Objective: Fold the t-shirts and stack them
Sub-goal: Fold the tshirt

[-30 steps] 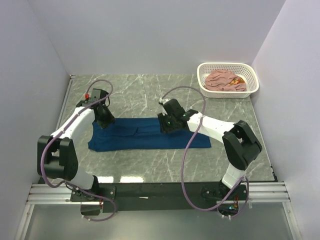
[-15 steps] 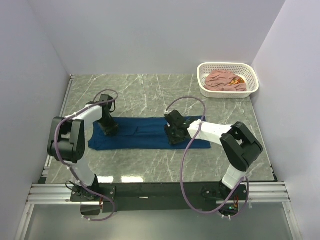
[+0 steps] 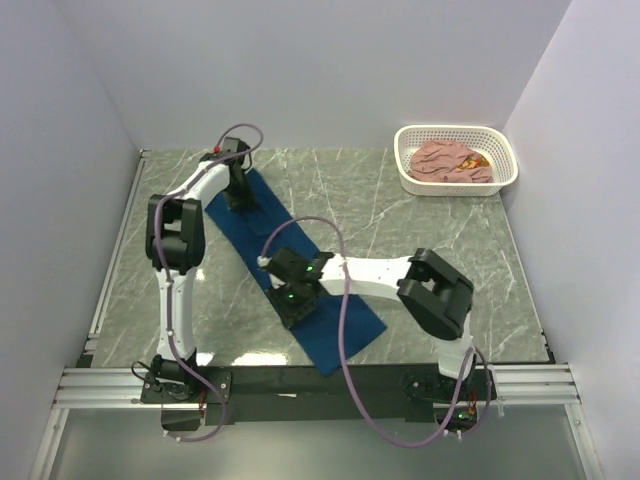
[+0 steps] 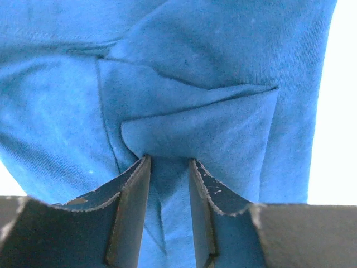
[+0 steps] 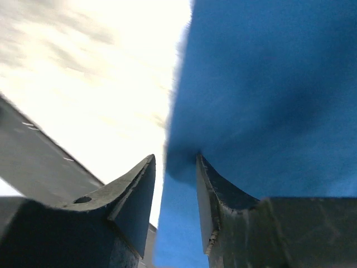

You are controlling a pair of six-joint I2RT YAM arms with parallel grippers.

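Tabletop of grey veined marble (image 3: 400, 200) carries the navy blue cloth t-shirt (image 3: 250, 232), folded, slanting from far left to near edge; the dusty pink tee (image 3: 445, 160) sits in the white perforated plastic basket (image 3: 455, 187). Danger: uneven pulls could undo the fold or drag cloth overboard. Stretched far out, the left gripper (image 4: 169, 162) presses on a navy pleat, fingers apart; reaching across, the right gripper (image 5: 175, 162) presses on the strip's edge, fingers apart.

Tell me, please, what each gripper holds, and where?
The navy blue cloth t-shirt: left gripper holds nothing, parted fingers pressing on a fold near its far end, right gripper holds nothing, parted fingers pressing on its side edge.
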